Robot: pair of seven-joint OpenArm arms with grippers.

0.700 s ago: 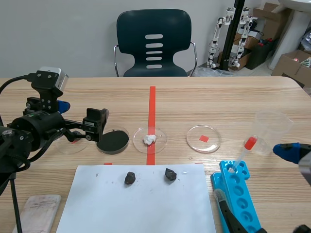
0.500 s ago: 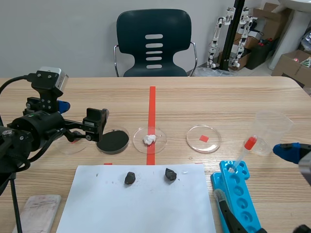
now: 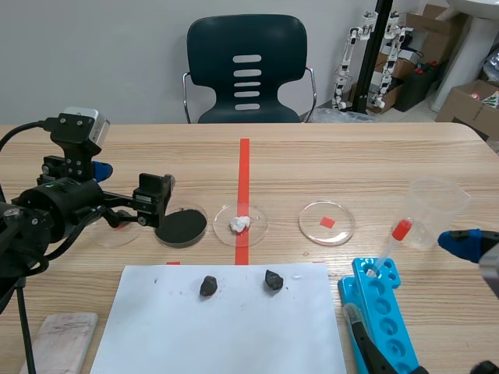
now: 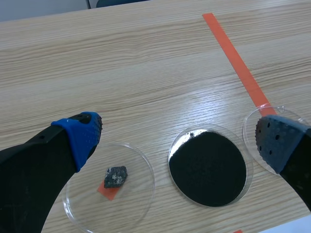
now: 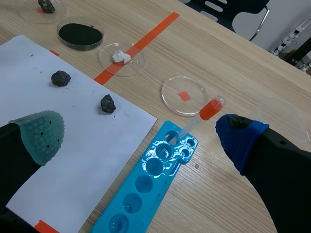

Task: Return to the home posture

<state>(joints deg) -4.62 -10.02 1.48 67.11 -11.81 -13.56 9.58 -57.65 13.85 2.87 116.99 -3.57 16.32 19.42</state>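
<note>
Jaws of the left arm stand open just beside the black powder dish, the arm lying level along the wooden counter and pointing at it. Well apart from that dish, the right arm has its jaws open too. Beyond the dish stands a dark chair.

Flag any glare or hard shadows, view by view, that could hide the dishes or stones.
Scene view: even light, only soft shadows under the stones on the white paper. Left wrist view: a pale sheen on the table beyond the black powder dish, nothing hidden. Right wrist view: bright glints in the wells of the blue tray; the clear cup is faint against the wood.
</note>
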